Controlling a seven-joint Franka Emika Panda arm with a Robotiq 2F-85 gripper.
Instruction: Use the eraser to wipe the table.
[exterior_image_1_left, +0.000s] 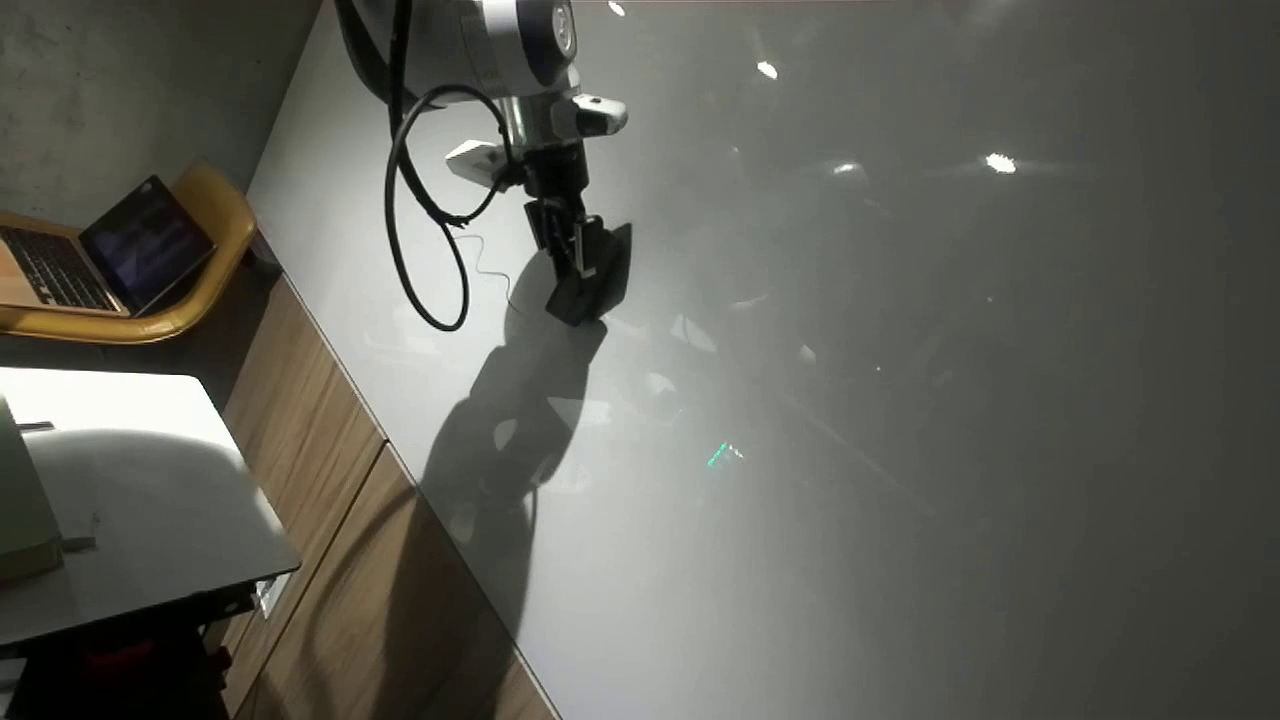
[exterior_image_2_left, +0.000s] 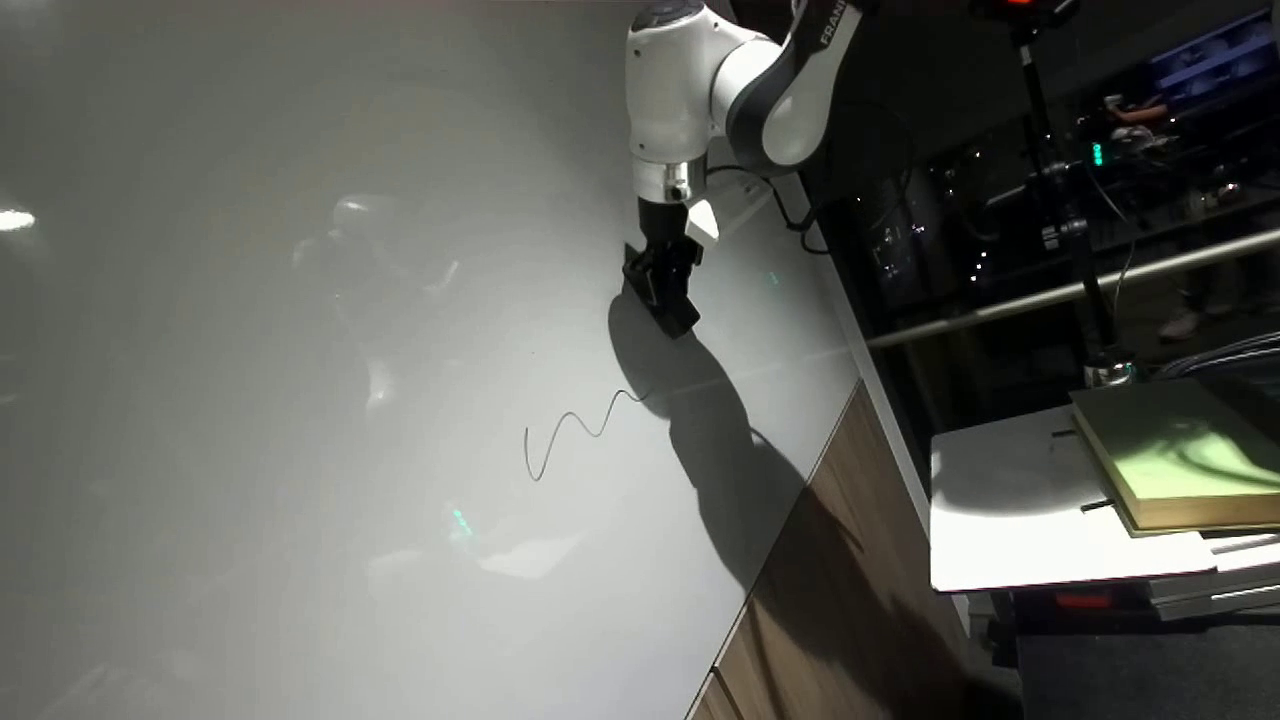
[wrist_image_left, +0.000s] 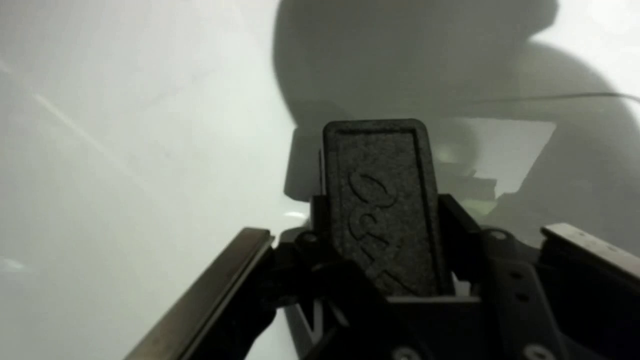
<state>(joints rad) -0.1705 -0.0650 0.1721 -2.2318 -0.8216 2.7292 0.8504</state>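
Eraser (wrist_image_left: 384, 200): touching or just off your table (exterior_image_2_left: 250, 470); can't tell which.
Claw (wrist_image_left: 386, 216): gripping the eraser's long edges, likely to leave your wiping face free.
Squiggle (exterior_image_2_left: 571, 413): nearby, not yet wiped.

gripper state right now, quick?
Gripper: closed on the eraser, holding it by its two long sides.

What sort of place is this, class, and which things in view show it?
Probably a robotics lab or office, though the pictures don't settle which: a robot arm holds an eraser at a large glossy white table, and an open laptop sits beyond its edge.
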